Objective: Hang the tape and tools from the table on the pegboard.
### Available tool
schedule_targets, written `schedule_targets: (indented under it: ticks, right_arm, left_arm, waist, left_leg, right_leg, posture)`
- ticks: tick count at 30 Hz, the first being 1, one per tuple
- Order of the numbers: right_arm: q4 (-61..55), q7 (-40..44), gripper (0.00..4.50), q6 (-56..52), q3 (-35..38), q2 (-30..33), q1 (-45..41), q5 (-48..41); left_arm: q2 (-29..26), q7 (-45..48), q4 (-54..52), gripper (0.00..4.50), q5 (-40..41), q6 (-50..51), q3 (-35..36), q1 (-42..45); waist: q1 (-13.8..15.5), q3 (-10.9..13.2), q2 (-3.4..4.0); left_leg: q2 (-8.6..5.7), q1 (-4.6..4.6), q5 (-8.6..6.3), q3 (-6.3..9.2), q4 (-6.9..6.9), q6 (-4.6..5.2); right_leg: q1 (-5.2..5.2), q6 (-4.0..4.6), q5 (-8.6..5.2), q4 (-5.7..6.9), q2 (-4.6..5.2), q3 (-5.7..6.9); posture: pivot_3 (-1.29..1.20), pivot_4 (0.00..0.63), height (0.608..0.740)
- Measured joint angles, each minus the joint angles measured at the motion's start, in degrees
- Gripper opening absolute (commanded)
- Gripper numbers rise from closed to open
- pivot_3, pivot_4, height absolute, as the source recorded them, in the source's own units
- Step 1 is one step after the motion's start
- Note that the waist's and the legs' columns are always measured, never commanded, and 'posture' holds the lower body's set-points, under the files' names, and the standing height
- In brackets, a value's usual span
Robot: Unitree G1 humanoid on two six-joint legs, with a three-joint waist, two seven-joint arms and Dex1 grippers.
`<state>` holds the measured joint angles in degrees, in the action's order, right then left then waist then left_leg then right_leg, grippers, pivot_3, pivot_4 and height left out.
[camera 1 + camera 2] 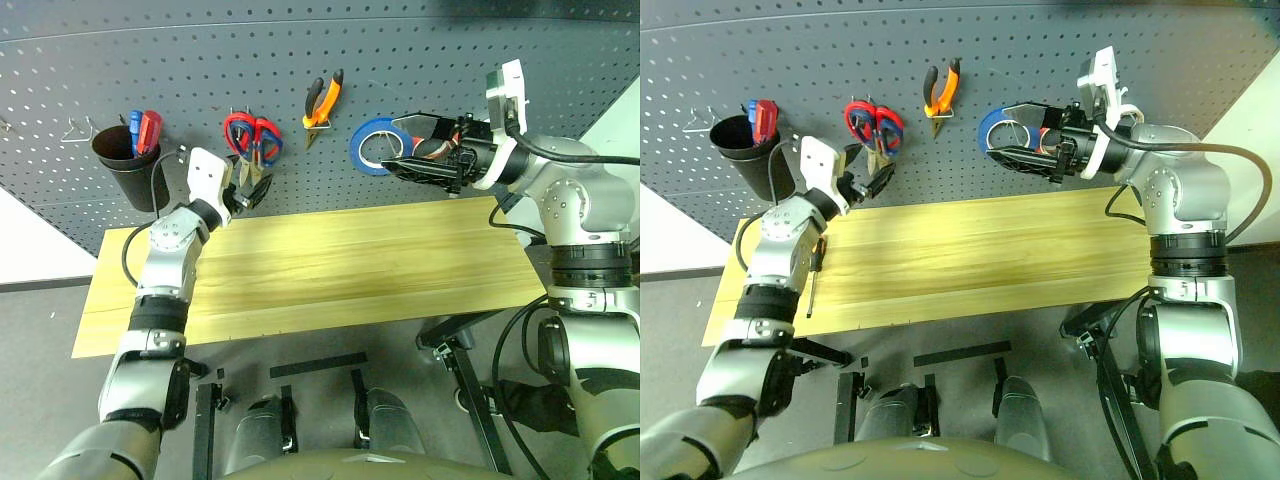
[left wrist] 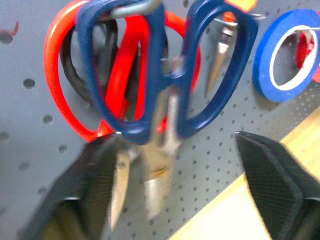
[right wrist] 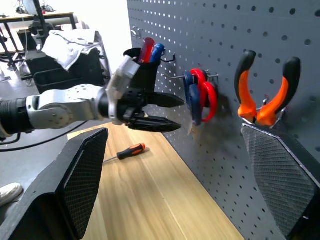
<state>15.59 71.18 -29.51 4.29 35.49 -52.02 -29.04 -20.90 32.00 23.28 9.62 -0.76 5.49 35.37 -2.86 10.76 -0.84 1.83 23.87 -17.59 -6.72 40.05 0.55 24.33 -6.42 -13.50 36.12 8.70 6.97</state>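
screwdriver [image 1: 812, 282] lies on table [image 1: 970, 260] lengthwise beside left arm, below spread left fingers [image 1: 872, 175] at hung scissors [image 2: 165, 90]; right fingers [image 1: 1025, 135] spread too, farther.

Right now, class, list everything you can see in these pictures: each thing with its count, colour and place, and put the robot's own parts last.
Pegboard: one, dark grey, behind the table.
Table: one, light yellow planks, below the pegboard.
Tape: one roll, blue, hanging on the pegboard beside the right gripper.
Pliers: one, orange handles, hanging on a hook.
Blue-handled scissors: one, hanging on a hook in front of the red ones.
Red-handled scissors: one, on the same hook.
Screwdriver: one, orange-and-black handle, lying on the table at its left end.
Cup: one, black, hanging on the pegboard, red and blue handles inside.
Left gripper: open, at the scissors.
Right gripper: open, at the tape.
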Motion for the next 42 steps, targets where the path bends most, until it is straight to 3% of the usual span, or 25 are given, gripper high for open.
schedule_targets:
  ticks: [10, 16, 20, 29, 31, 33, 42]
  right_arm:
    - [-6.34, 0.13, 4.5, -4.78, -2.64, -0.71, 3.88, -1.46]
    - [-5.79, -0.72, 4.5, -6.23, -11.24, -3.51, 4.45, 2.19]
    - [0.74, -1.0, 4.5, -6.35, -14.83, -5.99, 0.54, 5.44]
    - [15.73, 0.4, 4.5, 0.09, -18.63, -11.26, -5.72, 12.78]
    - [16.58, 0.91, 4.5, 1.56, -18.95, -12.19, -5.74, 13.85]
    - [17.24, 1.33, 4.5, 3.16, -19.42, -12.66, -5.72, 14.93]
    - [16.01, 1.41, 4.5, 6.12, -20.26, -14.03, -4.77, 18.16]
  left_arm:
    - [-3.93, -5.78, -29.89, 4.47, 8.68, 25.79, 6.09, -16.44]
    - [-9.47, -12.9, -34.82, 4.47, 8.28, 47.87, 7.02, -19.38]
    - [-10.35, -16.92, -30.62, 4.47, 6.3, 53.73, 7.2, -18.25]
    - [-11.48, -18.04, -14.52, 4.47, 2.77, 55.19, 5.44, -11.25]
    - [-11.64, -17.26, -11.57, 4.47, 2.24, 54.49, 4.91, -9.64]
    - [-11.64, -16.78, -9.16, 4.47, 2.13, 53.62, 4.4, -8.42]
    - [-11.59, -13.86, 7.13, 4.47, 0.48, 47.26, 2.44, 1.19]
  waist:
    - [0.71, 0.0, 0.0]
    - [1.73, 0.01, 0.01]
    - [2.73, 0.04, 0.02]
    - [3.74, 1.08, 0.0]
    - [3.67, 1.98, 0.08]
    - [3.65, 2.39, 0.1]
    - [3.73, 6.51, 0.12]
  left_leg:
    - [0.02, -0.08, 0.0, 0.08, 0.03, 0.0]
    - [0.02, -0.37, 0.0, 0.21, 0.01, -0.01]
    - [0.01, -0.37, 0.0, 0.22, 0.0, -0.01]
    - [-0.01, -0.39, 0.0, 0.18, -0.02, -0.02]
    - [0.0, -0.41, 0.01, 0.22, -0.03, -0.03]
    - [0.0, -0.4, 0.01, 0.23, -0.08, -0.03]
    - [-0.01, -0.26, 0.02, 0.2, -0.06, -0.05]
  right_leg:
    - [-0.11, 0.0, 0.0, 0.01, 0.01, -0.04]
    - [-0.35, 0.01, -0.01, 0.03, -0.01, -0.11]
    - [-0.35, 0.01, -0.01, 0.03, -0.04, -0.1]
    - [-0.42, 0.02, -0.02, -0.02, -0.05, -0.08]
    - [-0.38, 0.02, -0.03, 0.0, -0.05, -0.09]
    - [-0.33, 0.02, -0.03, 0.02, -0.05, -0.09]
    - [-0.09, 0.02, -0.03, 0.12, -0.03, -0.1]
  posture:
    - [0.04, 0.129, 0.74]
    - [0.1, 0.155, 0.74]
    - [0.12, 0.184, 0.74]
    - [0.12, 0.28, 0.74]
    - [0.12, 0.28, 0.74]
    - [0.11, 0.329, 0.74]
    - [0.12, 0.366, 0.74]
